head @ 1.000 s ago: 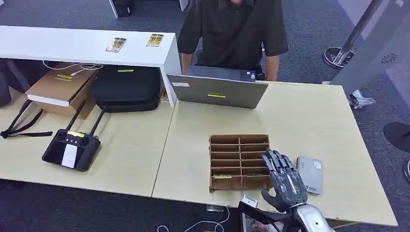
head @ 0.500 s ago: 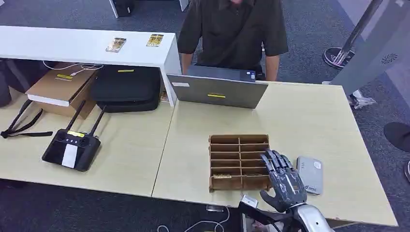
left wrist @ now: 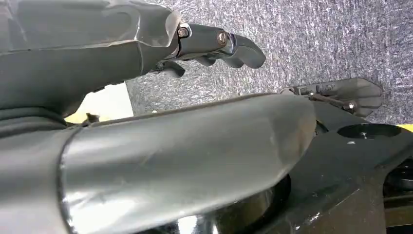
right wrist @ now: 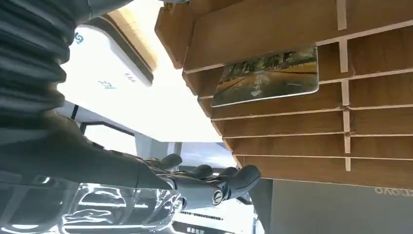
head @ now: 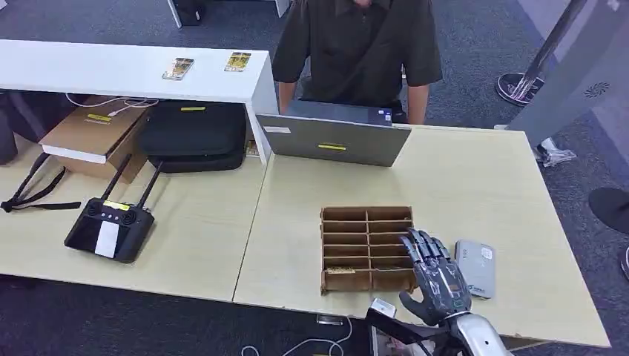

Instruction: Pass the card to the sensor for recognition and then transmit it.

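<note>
A brown cardboard organizer (head: 366, 248) with several slots stands on the near table. One printed card (head: 341, 271) sits in a front left slot; in the right wrist view the card (right wrist: 265, 75) leans tilted in its slot. My right hand (head: 438, 278) hovers over the organizer's front right corner with its fingers spread and nothing in them. The grey sensor (head: 475, 268) lies flat just right of that hand, and the sensor (right wrist: 109, 73) looks white in the right wrist view. My left hand (left wrist: 122, 73) hangs over grey carpet, fingers apart, holding nothing.
A person (head: 356, 52) sits behind a grey laptop (head: 334, 139) across the table. Two more cards (head: 178, 68) lie on the white shelf (head: 89, 70). A black controller (head: 110, 226), a black case (head: 193, 133) and a cardboard box (head: 93, 137) occupy the left table.
</note>
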You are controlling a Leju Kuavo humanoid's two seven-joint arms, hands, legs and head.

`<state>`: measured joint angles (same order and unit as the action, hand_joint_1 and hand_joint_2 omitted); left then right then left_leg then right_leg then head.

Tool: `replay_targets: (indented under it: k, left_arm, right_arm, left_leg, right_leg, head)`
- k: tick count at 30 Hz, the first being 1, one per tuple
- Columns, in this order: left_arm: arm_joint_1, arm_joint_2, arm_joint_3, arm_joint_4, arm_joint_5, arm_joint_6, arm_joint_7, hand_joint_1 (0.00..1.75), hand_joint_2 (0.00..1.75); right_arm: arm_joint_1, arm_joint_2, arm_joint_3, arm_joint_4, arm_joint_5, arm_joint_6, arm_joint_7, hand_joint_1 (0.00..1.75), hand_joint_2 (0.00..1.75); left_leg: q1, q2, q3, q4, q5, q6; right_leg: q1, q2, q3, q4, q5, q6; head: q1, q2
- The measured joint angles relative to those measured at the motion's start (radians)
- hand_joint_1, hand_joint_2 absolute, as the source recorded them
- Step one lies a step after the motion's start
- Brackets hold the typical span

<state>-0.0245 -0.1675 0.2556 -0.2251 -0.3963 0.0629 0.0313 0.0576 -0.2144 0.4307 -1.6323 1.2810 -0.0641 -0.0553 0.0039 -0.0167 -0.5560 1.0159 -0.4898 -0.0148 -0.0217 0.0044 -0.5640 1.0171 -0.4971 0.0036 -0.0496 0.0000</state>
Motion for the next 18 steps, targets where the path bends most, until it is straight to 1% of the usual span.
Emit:
replay_targets:
  k: [1,2,3,4,6,8,9,11,13,18]
  left_arm:
    - [0.000,0.000,0.000,0.000,0.000,0.000,0.000,0.00,0.00]
    - [0.000,0.000,0.001,0.000,0.000,0.000,0.000,0.00,0.00]
    - [0.000,0.000,0.001,0.000,0.000,0.000,0.000,0.00,0.00]
    - [0.000,0.000,0.002,0.000,0.000,0.000,0.000,0.00,0.00]
    - [0.000,0.000,0.002,0.000,0.000,0.000,0.000,0.00,0.00]
    - [0.000,0.000,0.002,0.000,0.000,0.000,0.000,0.00,0.00]
    - [0.000,0.000,0.002,0.000,0.000,0.000,0.000,0.00,0.00]
    - [0.000,0.000,0.002,0.000,-0.002,0.000,0.000,0.00,0.00]
    - [0.000,0.000,0.002,0.000,-0.002,0.000,0.000,0.00,0.00]
    - [0.000,0.000,0.002,0.000,-0.002,0.000,0.000,0.00,0.00]
  right_arm:
    - [0.000,0.000,0.000,0.000,0.000,0.000,0.000,0.98,1.75]
    - [0.000,0.000,0.000,0.000,0.000,0.000,0.000,1.29,1.75]
    - [0.000,0.000,0.000,0.000,0.000,0.000,0.000,1.38,1.75]
    - [0.000,0.000,0.000,0.000,0.000,0.000,0.000,1.38,1.75]
    - [0.000,0.000,0.000,0.000,0.000,0.000,0.000,1.45,1.75]
    - [0.000,0.000,0.000,0.000,0.000,0.000,0.000,1.38,1.75]
    - [0.000,0.000,0.000,0.000,0.000,0.000,0.000,1.40,1.75]
    - [0.000,0.000,0.000,0.000,0.000,0.000,0.000,1.38,1.75]
    - [0.000,0.000,0.000,0.000,0.000,0.000,0.000,1.41,1.75]
    - [-0.001,0.001,0.000,0.000,0.003,0.000,0.000,1.40,1.75]
  left_leg:
    - [0.000,0.000,0.000,0.000,0.000,0.000]
    - [0.000,0.000,0.000,0.000,0.000,0.000]
    - [0.000,0.000,0.000,0.000,0.000,0.000]
    - [0.000,0.000,0.000,0.000,0.000,0.000]
    - [0.000,0.000,0.000,0.000,0.000,0.000]
    - [0.000,0.000,0.000,0.000,0.000,0.000]
    - [0.000,0.000,0.000,0.000,0.000,0.000]
    - [0.000,0.000,0.000,0.000,0.000,0.000]
    - [0.000,0.000,0.000,0.000,0.000,0.000]
    - [0.000,0.000,0.000,0.000,0.000,0.000]
  right_leg:
    - [0.000,0.000,0.000,0.000,0.000,0.000]
    - [0.000,0.000,0.000,0.000,0.000,0.000]
    - [0.000,0.000,0.000,0.000,0.000,0.000]
    - [0.000,0.000,0.000,0.000,0.000,0.000]
    - [0.000,0.000,0.000,0.000,0.000,0.000]
    - [0.000,0.000,0.000,0.000,0.000,0.000]
    - [0.000,0.000,0.000,0.000,0.000,0.000]
    - [0.000,0.000,0.000,0.000,0.000,0.000]
    - [0.000,0.000,0.000,0.000,0.000,0.000]
    - [0.000,0.000,0.000,0.000,0.000,0.000]
  head:
    - [0.000,0.000]
    - [0.000,0.000]
    - [0.000,0.000]
    - [0.000,0.000]
    - [0.000,0.000]
    - [0.000,0.000]
    - [0.000,0.000]
    - [0.000,0.000]
    - [0.000,0.000]
    - [0.000,0.000]
